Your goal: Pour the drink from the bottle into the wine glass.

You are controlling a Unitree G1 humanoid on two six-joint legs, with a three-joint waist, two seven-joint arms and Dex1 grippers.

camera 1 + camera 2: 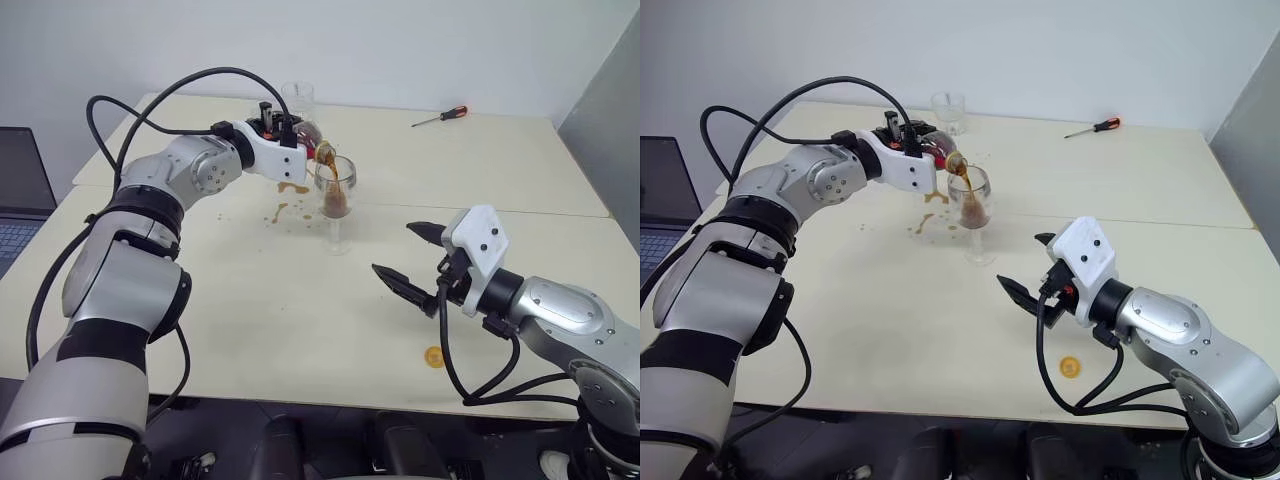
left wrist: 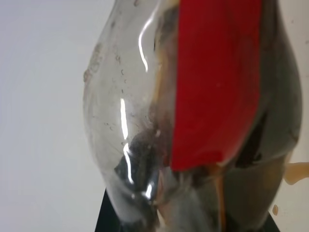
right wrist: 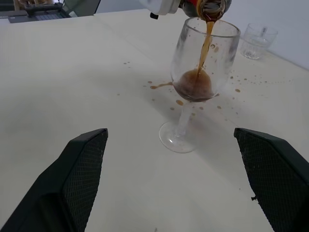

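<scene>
1. cream-coloured laminate covers the table point(image 1: 300, 320), on which everything is set; a seam runs across it behind the glass.
2. a dark laptop point(image 1: 20, 200) is seen at the table's far left edge.
3. the left gripper point(image 1: 912, 145) is held level above the table, its fingers pressed together around the bottle point(image 1: 937, 148), which is tipped mouth-down over the glass; the red label point(image 2: 217, 82) is pressed close to the wrist camera.
4. the right gripper point(image 1: 408, 258) is held low over the table, nearer the robot than the glass, with its black fingers point(image 3: 77, 179) spread wide and nothing between them; it is kept apart from the glass.
5. the wine glass point(image 3: 198, 82) stands upright near the table's middle, directly under the bottle's mouth.
6. a short clear tumbler point(image 1: 948, 110) is placed behind the bottle, near the far edge.
7. a red-handled screwdriver point(image 1: 440, 117) lies at the far right.
8. the drink point(image 3: 205, 46) is seen as a thin brown stream falling into the bowl, where a shallow pool is gathered; brown splashes point(image 1: 288, 200) are scattered on the table beside the foot.
9. a small yellow cap point(image 1: 434, 357) lies near the front edge, below the right gripper.
</scene>
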